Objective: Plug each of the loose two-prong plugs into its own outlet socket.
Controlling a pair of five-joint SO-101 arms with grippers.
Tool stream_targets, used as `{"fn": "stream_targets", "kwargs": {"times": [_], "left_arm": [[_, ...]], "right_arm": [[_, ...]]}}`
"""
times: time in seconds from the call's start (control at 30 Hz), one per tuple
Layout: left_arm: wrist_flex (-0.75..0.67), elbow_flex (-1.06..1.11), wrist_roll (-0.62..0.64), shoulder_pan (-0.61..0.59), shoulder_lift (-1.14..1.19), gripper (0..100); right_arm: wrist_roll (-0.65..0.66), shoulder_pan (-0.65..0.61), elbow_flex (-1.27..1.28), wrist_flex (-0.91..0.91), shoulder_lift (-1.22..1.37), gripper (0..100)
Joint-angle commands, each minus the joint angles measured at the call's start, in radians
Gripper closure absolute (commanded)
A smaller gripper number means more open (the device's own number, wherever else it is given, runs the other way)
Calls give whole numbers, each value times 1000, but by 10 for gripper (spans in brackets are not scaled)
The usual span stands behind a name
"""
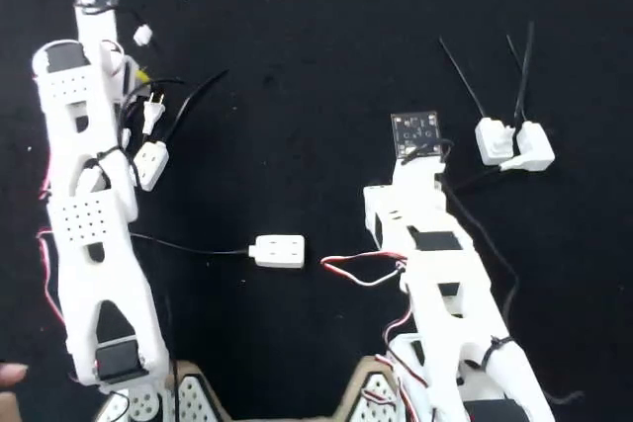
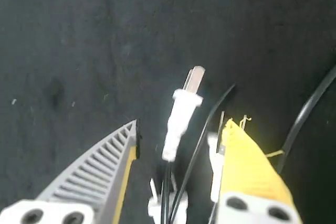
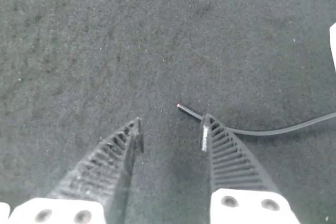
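Crowding the plug point(image 2: 181, 116), black cords point(image 2: 206, 123) thread the left tool point(image 2: 181, 125).

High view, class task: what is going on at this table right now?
On a black mat, the left end effector is open with a loose two-prong plug between its fingers, not gripped, near a white outlet socket. The right end effector is open over bare mat beside a black cable end. A second socket lies mid-table.
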Motion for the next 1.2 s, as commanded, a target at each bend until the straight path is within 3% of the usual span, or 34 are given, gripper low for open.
{"fn": "stream_targets", "kwargs": {"times": [0.0,0.4,0.47,0.57,0.73,0.87,1.17], "left_arm": [[-60,-216,-6,10,92,744],[-104,-317,0,-2,236,746],[-104,-317,0,-2,236,800],[-104,-317,2,1,236,969],[-89,-317,12,4,224,973],[0,-392,80,-2,215,971],[212,-381,84,4,34,971]], "right_arm": [[-6,-12,-58,-26,-33,832],[-6,-12,-58,-26,-33,832],[-6,-12,-58,-26,-33,832],[-6,-12,-58,-26,-33,832],[-5,-12,-58,-26,-33,832],[-5,-12,-58,-26,-33,832],[-5,-12,-58,-26,-33,832]]}}
